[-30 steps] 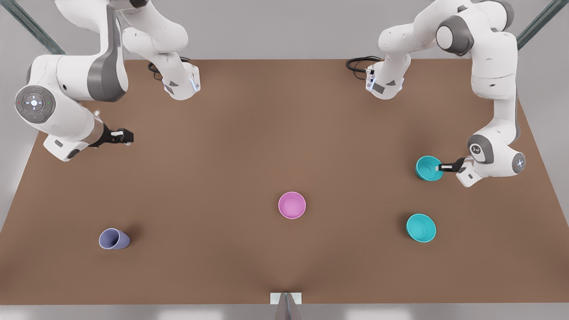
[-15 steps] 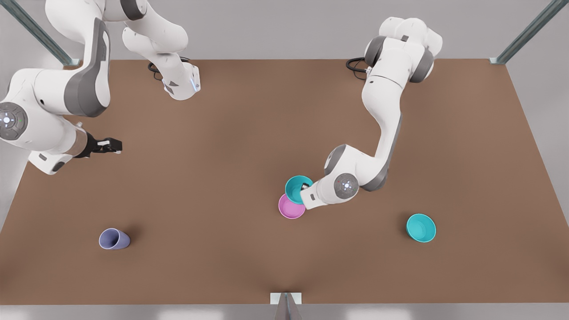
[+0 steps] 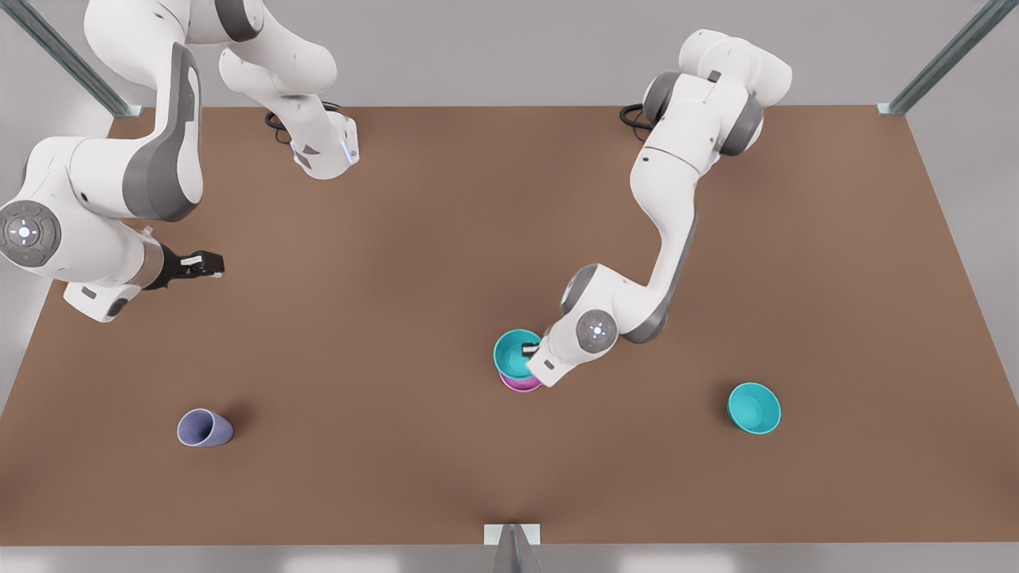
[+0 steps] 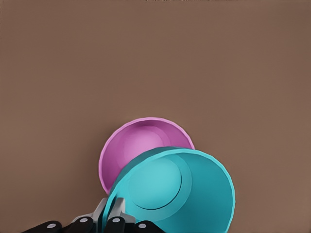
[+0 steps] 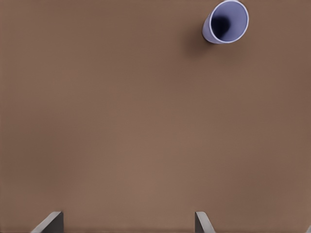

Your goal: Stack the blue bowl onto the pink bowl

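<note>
The blue bowl [image 3: 513, 351] hangs just above the pink bowl [image 3: 519, 384] near the table's middle, covering most of it. My left gripper [image 3: 530, 348] is shut on the blue bowl's rim on the side toward the front view's right. In the left wrist view the blue bowl [image 4: 180, 189] sits tilted and offset over the pink bowl [image 4: 138, 145], with my left gripper [image 4: 111, 212] pinching its edge. My right gripper [image 3: 208, 263] waits open over the table on the front view's left, and its open fingers [image 5: 51, 222] frame bare table.
A second teal bowl [image 3: 754, 407] stands alone toward the front view's right. A lavender-blue cup [image 3: 204, 428] stands upright at the front view's lower left, also seen as the cup [image 5: 226, 20] from the right wrist. The brown table [image 3: 398, 239] spreads between them.
The left gripper carried the blue bowl from the front view's right across to the pink bowl, then shifted it over the pink bowl. The right arm drifted slightly.
</note>
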Available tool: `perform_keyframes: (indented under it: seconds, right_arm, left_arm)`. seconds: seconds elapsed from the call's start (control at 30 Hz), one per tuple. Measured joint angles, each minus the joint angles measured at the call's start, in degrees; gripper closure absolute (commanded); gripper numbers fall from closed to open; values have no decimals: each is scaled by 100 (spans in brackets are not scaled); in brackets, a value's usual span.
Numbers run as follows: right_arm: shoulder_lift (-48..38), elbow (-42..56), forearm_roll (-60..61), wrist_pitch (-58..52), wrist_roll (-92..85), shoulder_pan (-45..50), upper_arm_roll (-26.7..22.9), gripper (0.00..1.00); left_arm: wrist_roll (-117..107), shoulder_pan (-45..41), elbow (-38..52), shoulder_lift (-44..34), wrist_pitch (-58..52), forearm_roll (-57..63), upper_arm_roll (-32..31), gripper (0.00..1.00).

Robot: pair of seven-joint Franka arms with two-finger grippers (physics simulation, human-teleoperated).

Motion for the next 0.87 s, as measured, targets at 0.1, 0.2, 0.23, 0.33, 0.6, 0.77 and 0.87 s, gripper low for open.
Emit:
perform_keyframes:
  seconds: [0.1, 0.2, 0.23, 0.33, 0.6, 0.77, 0.87]
  right_arm:
    - [15, 11, -4, 1, -43, 6, 0, 0]
    - [25, 17, -7, 2, -79, 6, 0, 0]
    - [26, 17, -7, 3, -90, 6, 0, 0]
    - [26, 24, -7, 4, -119, 5, 1, 0]
    - [24, 44, -8, 1, -185, 2, 2, 0]
    - [26, 44, -2, -2, -227, 6, 8, 0]
    - [32, 43, -5, 0, -247, 6, 9, 0]
  left_arm:
    - [-269, 13, -44, 45, 113, 5, -3, 79]
    - [-484, 25, -174, 57, 186, 7, -3, 79]
    - [-549, 26, -205, 58, 203, 7, -3, 79]
    - [-721, 34, -278, 51, 241, 8, -5, 79]
    - [-783, 1111, -727, -1592, -700, 391, 7, 0]
    - [-279, 2154, -696, -3294, -2645, 1456, -8, 0]
    - [140, 2148, -637, -3531, -3459, 1694, 12, 0]
